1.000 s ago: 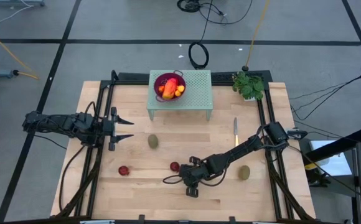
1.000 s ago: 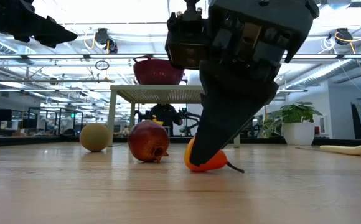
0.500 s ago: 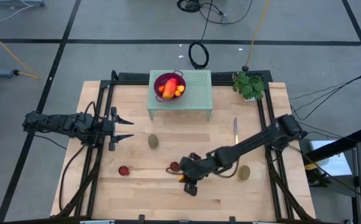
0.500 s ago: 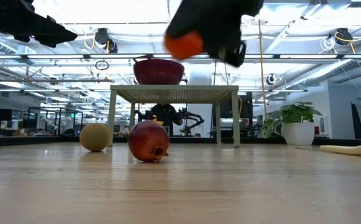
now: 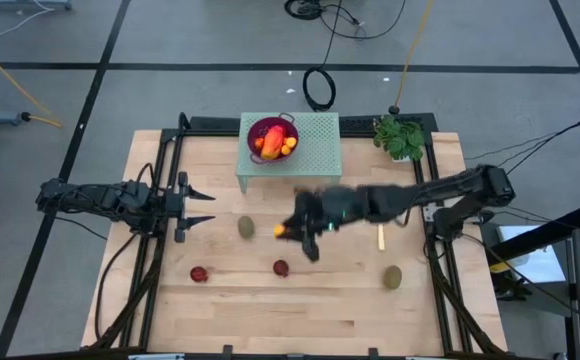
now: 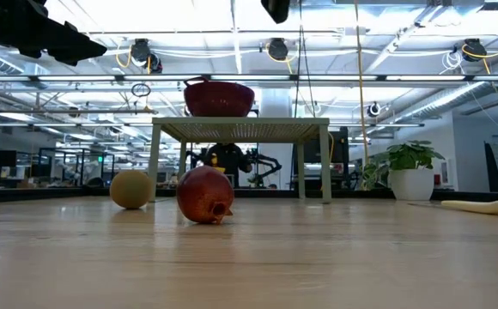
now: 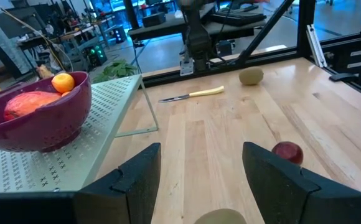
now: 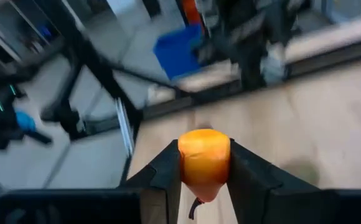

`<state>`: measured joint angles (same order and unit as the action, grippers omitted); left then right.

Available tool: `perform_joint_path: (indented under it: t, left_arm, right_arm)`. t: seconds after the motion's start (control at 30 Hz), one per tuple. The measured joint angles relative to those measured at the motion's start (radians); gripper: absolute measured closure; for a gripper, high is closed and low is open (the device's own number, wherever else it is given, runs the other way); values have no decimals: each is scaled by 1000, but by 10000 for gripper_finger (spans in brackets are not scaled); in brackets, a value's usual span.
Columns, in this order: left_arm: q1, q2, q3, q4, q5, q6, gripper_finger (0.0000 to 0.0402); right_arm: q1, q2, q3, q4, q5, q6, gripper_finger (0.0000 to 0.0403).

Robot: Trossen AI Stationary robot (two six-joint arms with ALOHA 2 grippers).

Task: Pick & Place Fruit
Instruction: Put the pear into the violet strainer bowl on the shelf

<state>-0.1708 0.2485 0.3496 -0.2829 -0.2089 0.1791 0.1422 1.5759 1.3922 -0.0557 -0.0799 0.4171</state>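
One camera is looking straight down; another is sitting at table level; both are seeing the purple bowl [image 5: 272, 138].

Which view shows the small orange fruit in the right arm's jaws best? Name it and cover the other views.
The right wrist view: the small orange fruit fills the middle, pinched between the right gripper jaws. The high view shows it only as a tiny orange dot at the blurred gripper's tip. The low and left wrist views do not show it.
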Motion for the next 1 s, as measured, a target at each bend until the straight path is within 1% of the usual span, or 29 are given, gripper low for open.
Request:
perform_joint_path:
  t: [0.23, 0.33, 0.53, 0.57, 0.63, 0.7, 0.83, 0.9, 0.93, 1.0]
  left_arm:
    - [0, 0, 0, 0, 0, 0, 174]
    - [0, 0, 0, 0, 0, 0, 174]
    - [0, 0, 0, 0, 0, 0, 174]
    - [0, 0, 0, 0, 0, 0, 174]
    - [0, 0, 0, 0, 0, 0, 174]
    - [0, 0, 0, 0, 0, 0, 174]
    - [0, 0, 0, 0, 0, 0, 174]
    - [0, 0, 0, 0, 0, 0, 174]
    - [0, 0, 0, 0, 0, 0, 174]
    - [0, 0, 0, 0, 0, 0, 174]
  right_arm:
    - [-198, -11, 0, 129, -231, -16, 310]
    - [-270, -15, 0, 160, -288, -35, 310]
    - [-380, -13, 0, 223, -445, -116, 310]
    - [-391, -14, 0, 230, -468, -159, 310]
    - [-403, -14, 0, 234, -482, -288, 310]
    - [-406, -12, 0, 239, -499, -465, 310]
    - [-394, -13, 0, 271, -500, -845, 309]
    - [-390, -13, 0, 273, -499, -1000, 309]
    - [-389, -13, 0, 273, -497, -1054, 309]
    - [-391, -13, 0, 273, -488, -1099, 309]
